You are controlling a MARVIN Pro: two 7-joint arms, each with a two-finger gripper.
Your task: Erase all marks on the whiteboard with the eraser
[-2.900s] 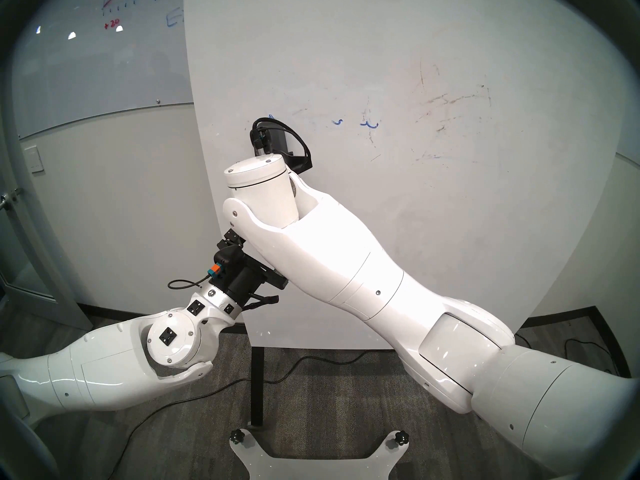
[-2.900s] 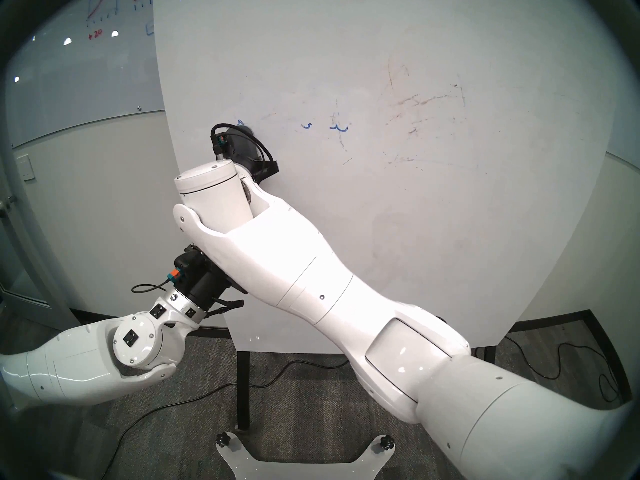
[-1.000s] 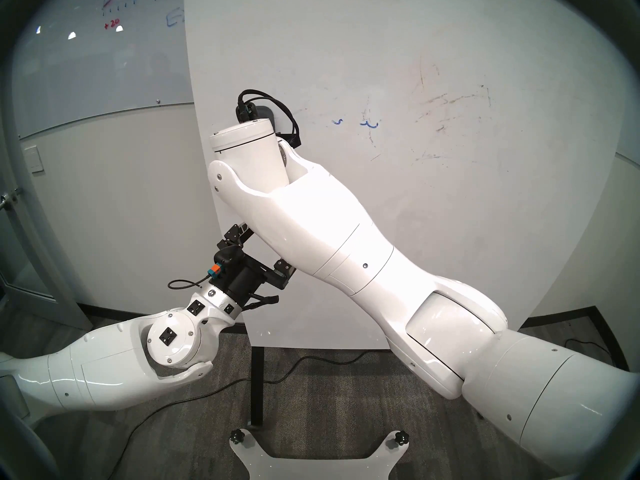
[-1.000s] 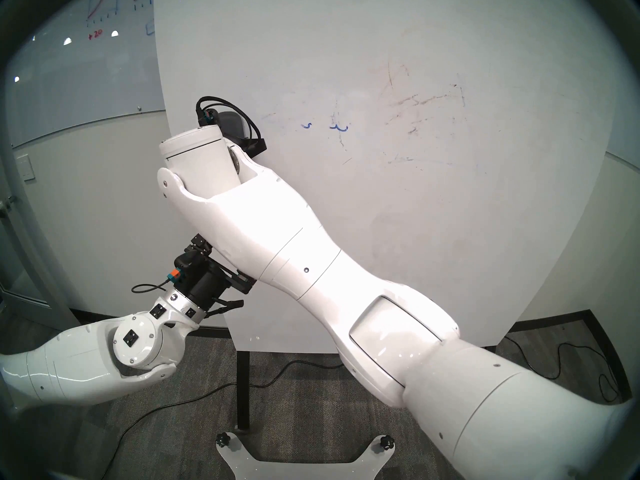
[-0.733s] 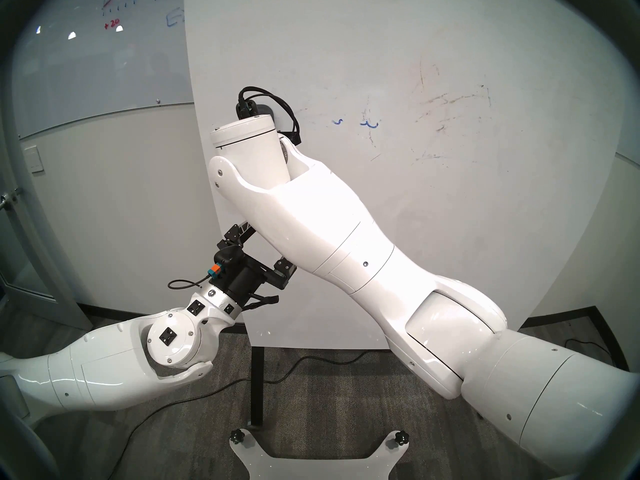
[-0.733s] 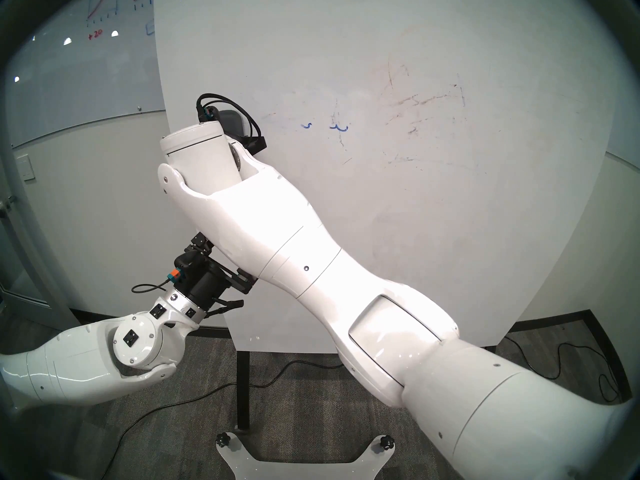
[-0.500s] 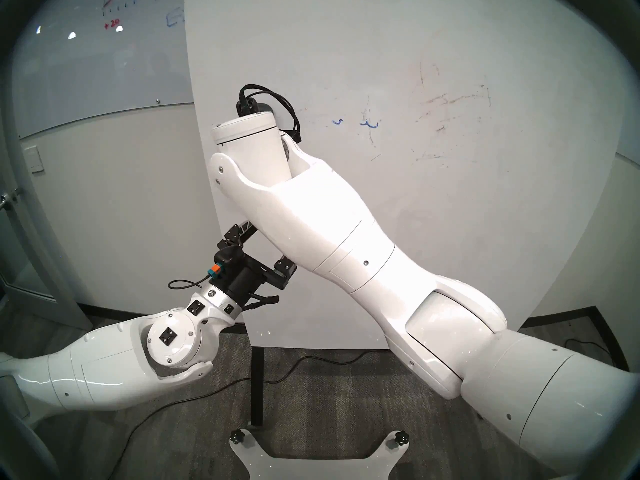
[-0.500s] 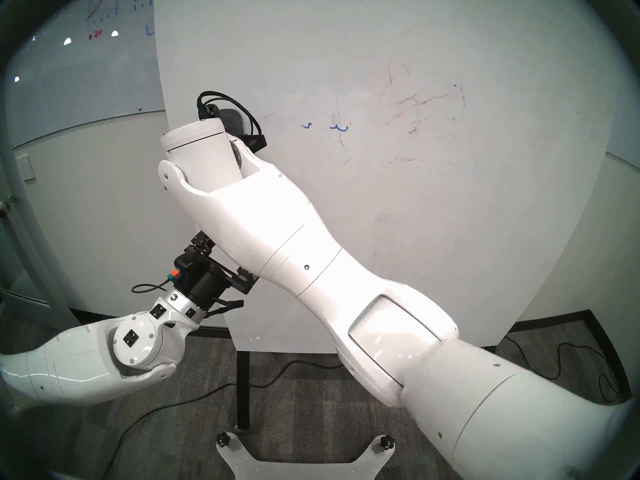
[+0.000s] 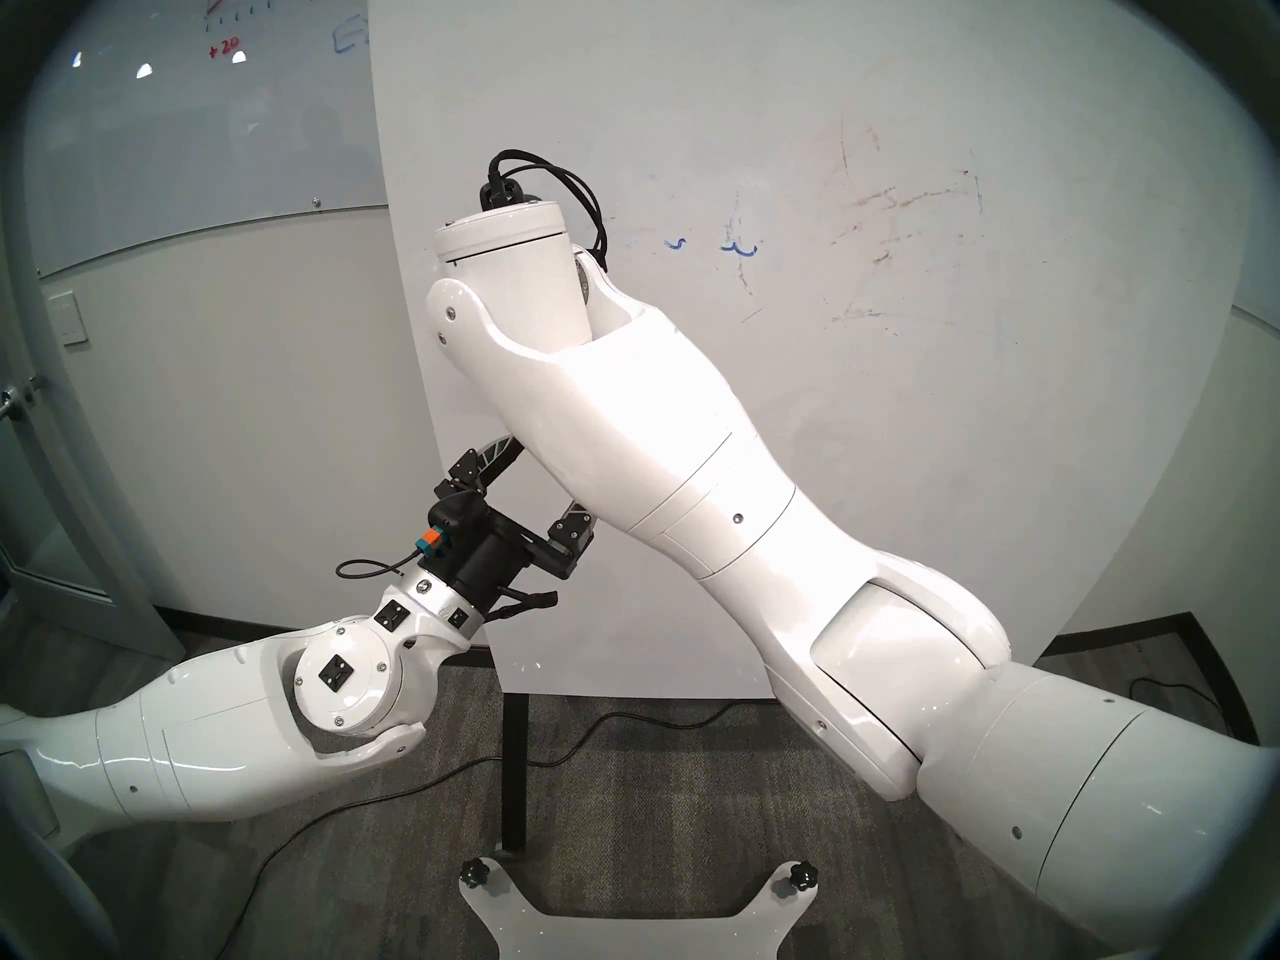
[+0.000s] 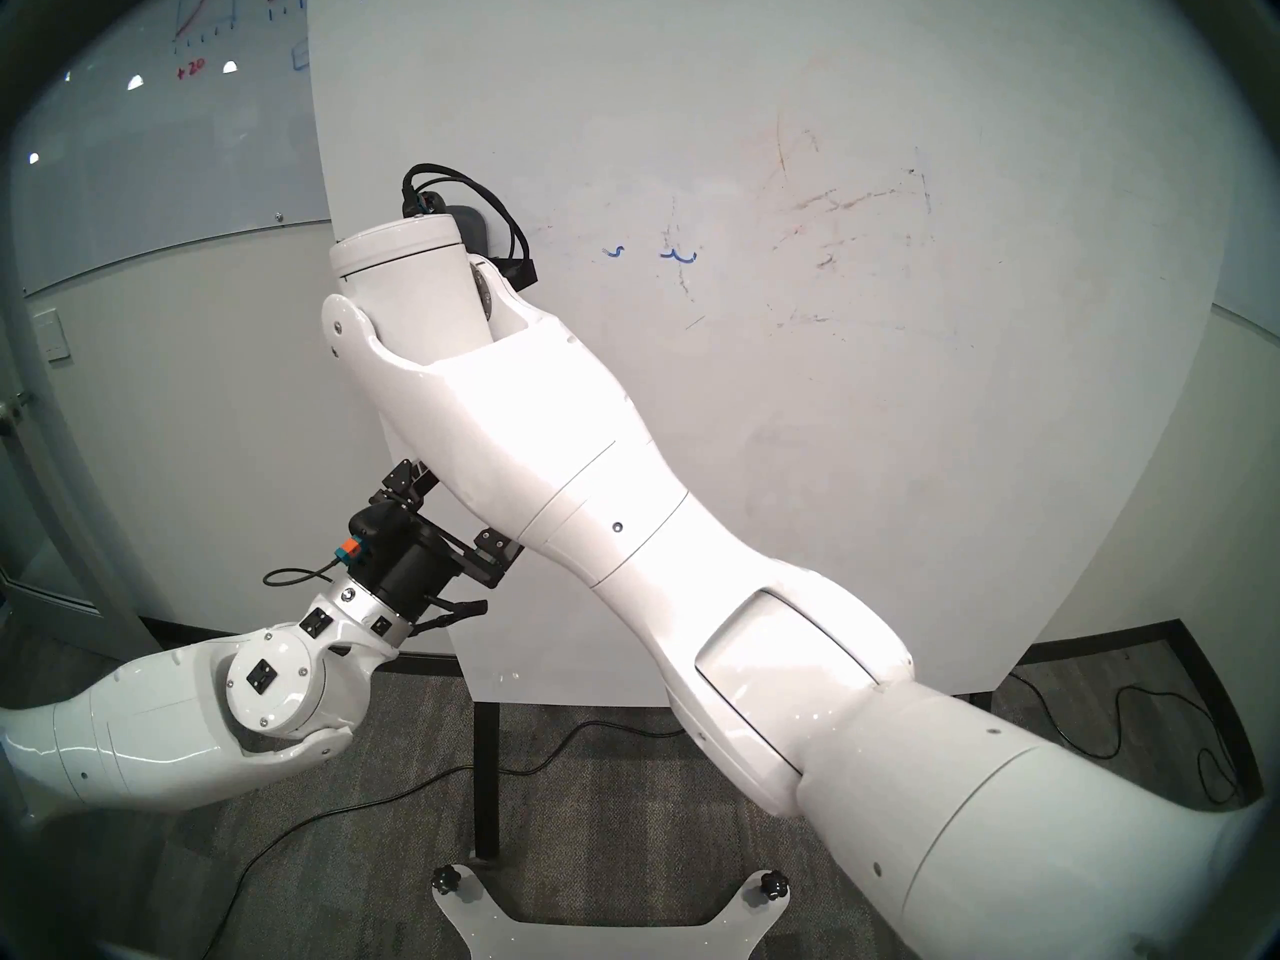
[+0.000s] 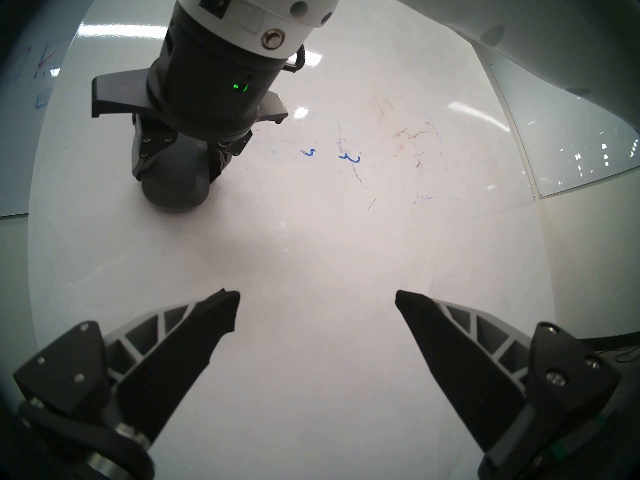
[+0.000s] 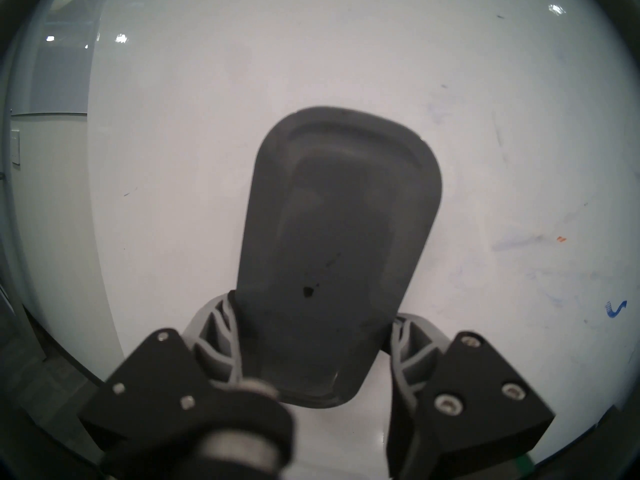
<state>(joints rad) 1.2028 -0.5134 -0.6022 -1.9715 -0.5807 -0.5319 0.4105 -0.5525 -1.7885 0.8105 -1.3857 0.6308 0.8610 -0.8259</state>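
Observation:
The whiteboard (image 9: 866, 453) stands upright in front of me. My right gripper (image 12: 315, 330) is shut on the dark grey eraser (image 12: 339, 247) and presses it flat against the board's upper left part. In the left wrist view the eraser (image 11: 176, 188) sticks out below that gripper. To its right are the marks: two blue squiggles (image 9: 738, 248) and faint brown scratchy strokes (image 9: 893, 224). One blue squiggle (image 12: 614, 309) and a tiny orange fleck show in the right wrist view. My left gripper (image 11: 317, 299) hangs open lower down, facing the board, with nothing in it.
A glossy glass panel (image 9: 208, 106) with red and blue graphs hangs on the wall to the left. The board stands on a black leg (image 9: 516, 764). Cables (image 9: 623, 723) trail over the carpet, and my white base plate (image 9: 637, 924) is at the bottom.
The right arm has carried the eraser up and left along the board, then slightly up and right. The blue mark beside the eraser is gone. The left arm has not moved.

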